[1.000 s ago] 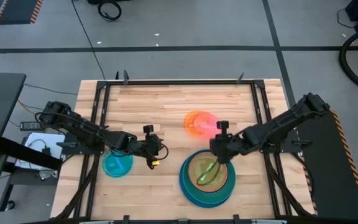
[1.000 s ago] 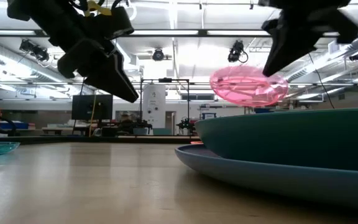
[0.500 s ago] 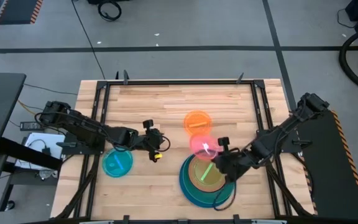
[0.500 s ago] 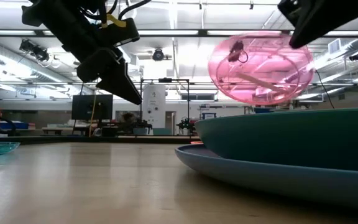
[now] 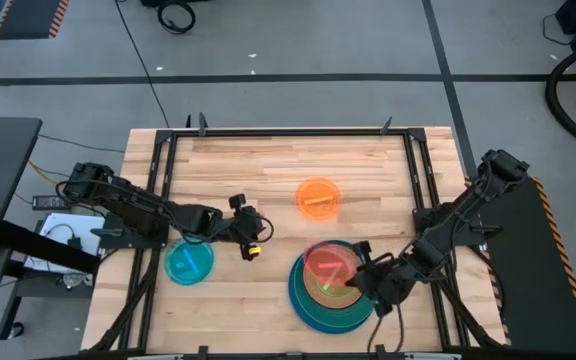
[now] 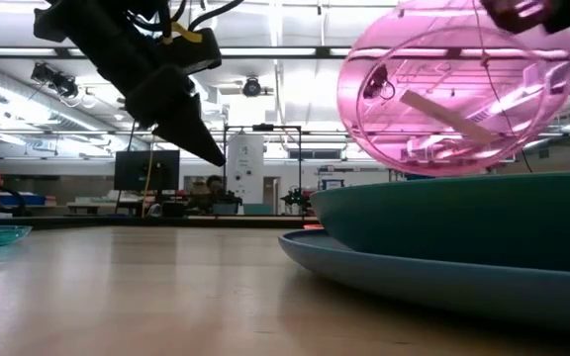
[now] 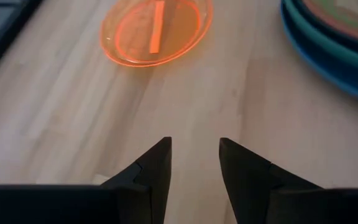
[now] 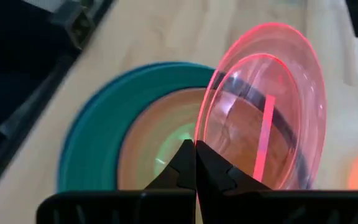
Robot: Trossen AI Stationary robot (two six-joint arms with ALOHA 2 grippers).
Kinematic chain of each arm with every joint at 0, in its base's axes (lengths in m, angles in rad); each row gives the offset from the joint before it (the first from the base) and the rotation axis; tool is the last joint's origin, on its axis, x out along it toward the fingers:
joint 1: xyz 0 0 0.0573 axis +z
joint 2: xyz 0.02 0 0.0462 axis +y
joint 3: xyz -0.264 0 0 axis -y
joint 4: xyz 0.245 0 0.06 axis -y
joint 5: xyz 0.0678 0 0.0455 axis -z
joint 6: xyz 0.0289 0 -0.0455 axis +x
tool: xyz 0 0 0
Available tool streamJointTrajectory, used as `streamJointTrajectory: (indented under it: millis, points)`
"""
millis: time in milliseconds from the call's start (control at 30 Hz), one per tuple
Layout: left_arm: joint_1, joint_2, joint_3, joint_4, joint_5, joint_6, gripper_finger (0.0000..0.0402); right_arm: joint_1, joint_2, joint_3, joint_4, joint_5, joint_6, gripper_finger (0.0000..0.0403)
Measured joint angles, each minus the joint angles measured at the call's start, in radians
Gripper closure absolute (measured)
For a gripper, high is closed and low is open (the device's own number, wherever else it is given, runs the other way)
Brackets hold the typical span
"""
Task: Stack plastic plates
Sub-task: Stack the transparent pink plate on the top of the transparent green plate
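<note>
Over the stack (image 5: 333,312), right gripper (image 5: 365,279) pinching pink plate (image 5: 328,265): level first, lower centred onto lime-green plate (image 8: 174,145), then release; left gripper (image 7: 194,149) idle, parted.

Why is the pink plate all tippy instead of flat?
The right gripper pinches the pink plate by its rim, holding it tilted in the air above the plate stack. It is not set down yet. The orange plate and cyan plate lie flat.

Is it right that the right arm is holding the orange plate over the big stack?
Not quite. The right gripper holds the pink plate over the stack, as the high view shows. The orange plate lies on the table.
</note>
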Motion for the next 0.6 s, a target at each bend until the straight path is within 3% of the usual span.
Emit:
streamJointTrajectory:
  millis: [200, 600]
  points:
    - [-0.002, 0.000, 0.000, 0.011, 0.059, -0.051, 0.0260, 0.029, 0.013, -0.038, 0.039, -0.008, 0.026, 0.0400]
    - [-0.055, 0.000, 0.000, 0.111, 0.105, -0.123, 0.0260, 0.039, 0.169, -0.041, 0.035, -0.065, 0.003, 0.0398]
